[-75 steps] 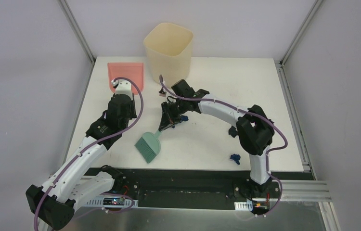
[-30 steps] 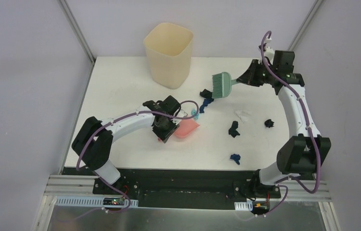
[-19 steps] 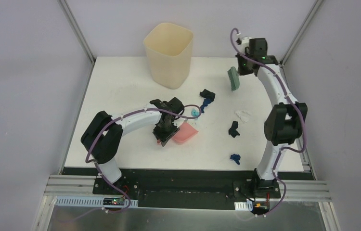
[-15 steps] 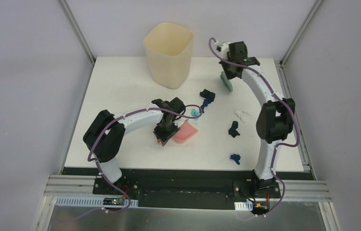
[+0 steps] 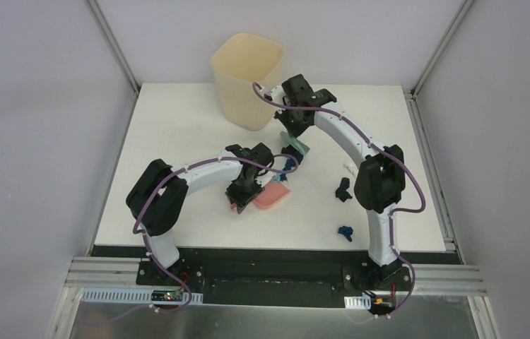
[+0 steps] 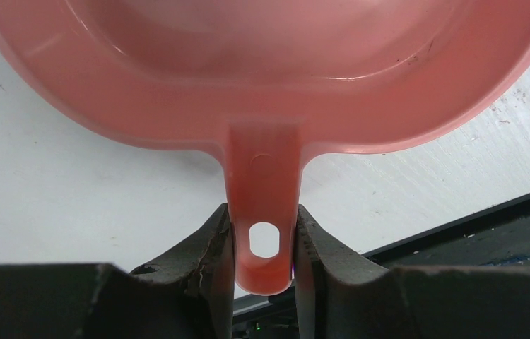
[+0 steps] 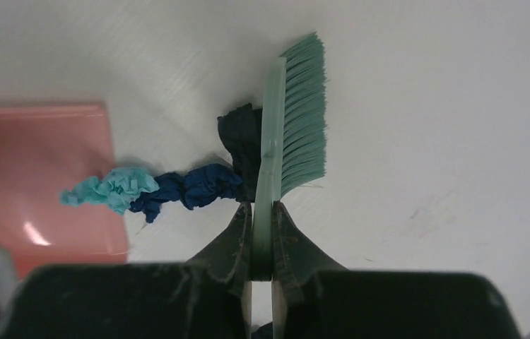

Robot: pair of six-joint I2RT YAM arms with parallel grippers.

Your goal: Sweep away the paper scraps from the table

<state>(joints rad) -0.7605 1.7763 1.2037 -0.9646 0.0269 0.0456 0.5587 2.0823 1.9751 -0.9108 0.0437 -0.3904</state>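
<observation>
Nearest the bench's (image 5: 177,127) front edge, two stray paper scraps (image 5: 346,232) sat off to the right. The left end effector (image 6: 262,236) was pinched tight on the pink dustpan (image 6: 262,92) handle. Further back, three scraps lay in a line, teal end at the dustpan lip, black end against the green brush (image 7: 297,120), which the right end effector (image 7: 262,212) had clamped by the handle.

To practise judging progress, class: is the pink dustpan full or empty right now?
Nearly empty, as far as shown: the pink dustpan has only the teal scrap partly in it; paper scraps lie at its lip.
</observation>
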